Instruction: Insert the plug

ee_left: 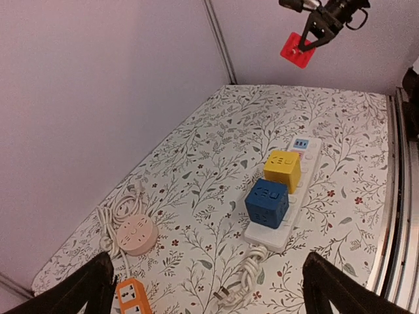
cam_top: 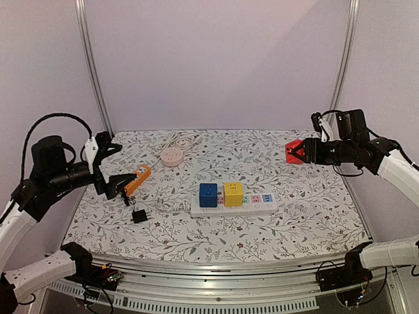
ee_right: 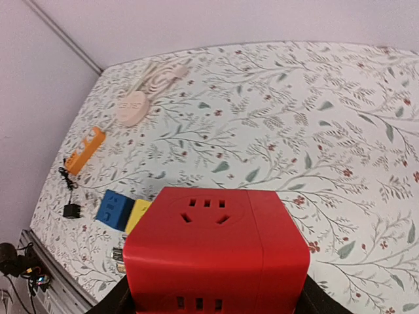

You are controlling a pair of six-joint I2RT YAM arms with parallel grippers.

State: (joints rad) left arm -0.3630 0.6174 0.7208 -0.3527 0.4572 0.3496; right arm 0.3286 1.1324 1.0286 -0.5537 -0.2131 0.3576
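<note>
Here, top view: the right gripper (cam_top: 298, 152) clamps the red cube plug (cam_top: 291, 148) aloft at 3 o'clock, well apart from the white power strip (cam_top: 262, 204) at centre. Left wrist view: the left gripper (ee_left: 209, 291) gapes wide, empty. Right wrist view: the cube fills the foreground. Judged step: transport. The next move calls for handing it over to the left gripper.

Floral table (cam_top: 314, 219) with white power strip (cam_top: 263, 205)

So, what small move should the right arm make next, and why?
Probably carry the red cube adapter left toward the open left gripper, for a handover. The right gripper holds it in the air, away from the strip.
</note>
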